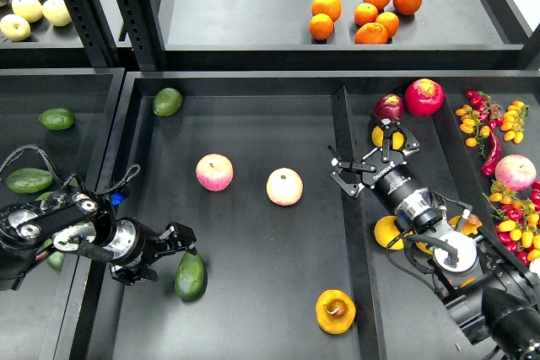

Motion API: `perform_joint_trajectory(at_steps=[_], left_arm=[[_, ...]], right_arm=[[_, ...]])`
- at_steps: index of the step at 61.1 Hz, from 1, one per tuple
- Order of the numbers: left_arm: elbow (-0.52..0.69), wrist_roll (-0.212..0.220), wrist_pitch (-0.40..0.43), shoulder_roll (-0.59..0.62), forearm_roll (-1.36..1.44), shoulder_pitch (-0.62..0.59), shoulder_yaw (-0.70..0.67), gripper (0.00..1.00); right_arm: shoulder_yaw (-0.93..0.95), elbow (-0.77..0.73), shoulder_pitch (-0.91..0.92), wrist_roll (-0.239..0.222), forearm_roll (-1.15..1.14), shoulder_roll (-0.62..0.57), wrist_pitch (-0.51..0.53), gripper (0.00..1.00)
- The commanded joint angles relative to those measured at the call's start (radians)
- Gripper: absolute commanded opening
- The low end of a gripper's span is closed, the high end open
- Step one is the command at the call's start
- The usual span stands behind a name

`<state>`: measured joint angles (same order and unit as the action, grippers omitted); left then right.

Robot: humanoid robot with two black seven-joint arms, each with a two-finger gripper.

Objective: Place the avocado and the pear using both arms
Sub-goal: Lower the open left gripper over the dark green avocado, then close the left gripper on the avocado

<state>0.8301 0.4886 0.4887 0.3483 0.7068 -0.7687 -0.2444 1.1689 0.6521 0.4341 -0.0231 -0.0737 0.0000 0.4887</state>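
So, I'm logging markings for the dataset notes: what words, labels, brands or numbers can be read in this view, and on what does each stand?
White lettering runs along the wrist of the right gripper: too small and tilted to read with certainty.
No text shows on the left gripper.
No sticker or label shows on the avocado, the pear, the other fruit or the black trays.

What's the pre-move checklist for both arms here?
1. Left gripper open: ok.
2. Avocado free on the tray floor, just right of the fingertips, not grasped: ok.
3. Right gripper open: ok.
4. Pear within the right gripper's line: not ok, it lies well below and left, across the divider.
5. Two apples clear of both grippers: ok.
6. Place target: cannot tell.
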Motion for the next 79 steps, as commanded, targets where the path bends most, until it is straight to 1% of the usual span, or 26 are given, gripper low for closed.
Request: perform_joint_trajectory(at_steps=[1, 57, 64, 72, 79], left_arm=[[-0.006, 0.000, 0.000, -0.015, 0.010, 0.009, 0.000, 0.99], [-0.068, 0.000, 0.000, -0.074, 0.023, 0.017, 0.025, 0.99], [-0.069, 0.000, 0.000, -0.075, 0.037, 0.017, 0.031, 0.97], [-0.069, 0.000, 0.000, -0.075, 0.059, 0.019, 0.031, 0.92], [-0.069, 0.000, 0.000, -0.075, 0.065, 0.026, 0.031, 0.84]], right_arm=[[-0.002, -0.002, 0.000, 0.000, 0.000, 0.000, 0.000, 0.99], [0.000, -0.003, -0.002, 0.000, 0.000, 0.000, 0.000, 0.99], [0.000, -0.003, -0.002, 0.000, 0.000, 0.000, 0.000, 0.99], [0.000, -0.002, -0.002, 0.000, 0.000, 0.000, 0.000, 0.99], [0.000, -0.002, -0.003, 0.000, 0.000, 0.000, 0.000, 0.99]])
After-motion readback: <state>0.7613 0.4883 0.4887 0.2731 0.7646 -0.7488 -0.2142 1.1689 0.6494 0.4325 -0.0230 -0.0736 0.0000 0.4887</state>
